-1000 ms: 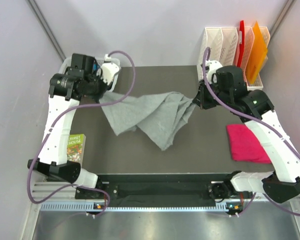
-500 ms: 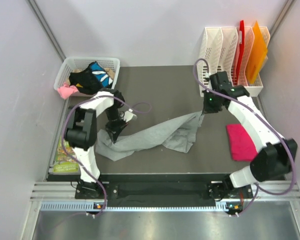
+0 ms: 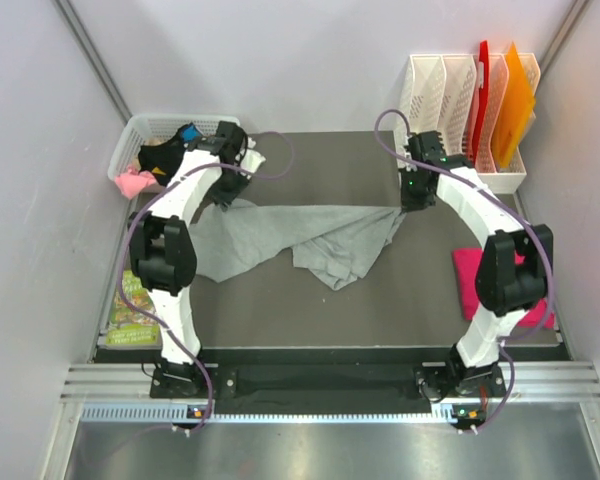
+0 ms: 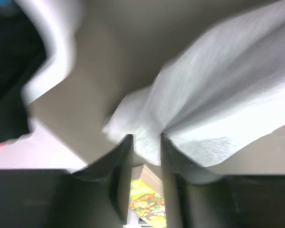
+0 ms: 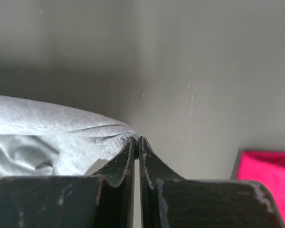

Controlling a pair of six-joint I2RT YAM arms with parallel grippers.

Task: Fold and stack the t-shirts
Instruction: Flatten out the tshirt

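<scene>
- Grey shirt (image 3: 310, 235) rumpled on worktop (image 3: 320, 160), stretched left to right.
- Right fingers (image 5: 123, 161) pinched together on its edge.
- Left fingers (image 4: 121, 175) blurred; we read them as probably opening at its cloth.

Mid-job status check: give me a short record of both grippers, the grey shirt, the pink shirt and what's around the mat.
left gripper: opening at one edge of the grey shirt, near the basket
right gripper: shut on the shirt's opposite edge, near the file rack
grey shirt: spread between the grippers on the mat, crumpled in the middle, unfolded
pink shirt: folded, at the mat's right side, partly hidden by the right arm
stack: not yet made; shirts lie apart
</scene>
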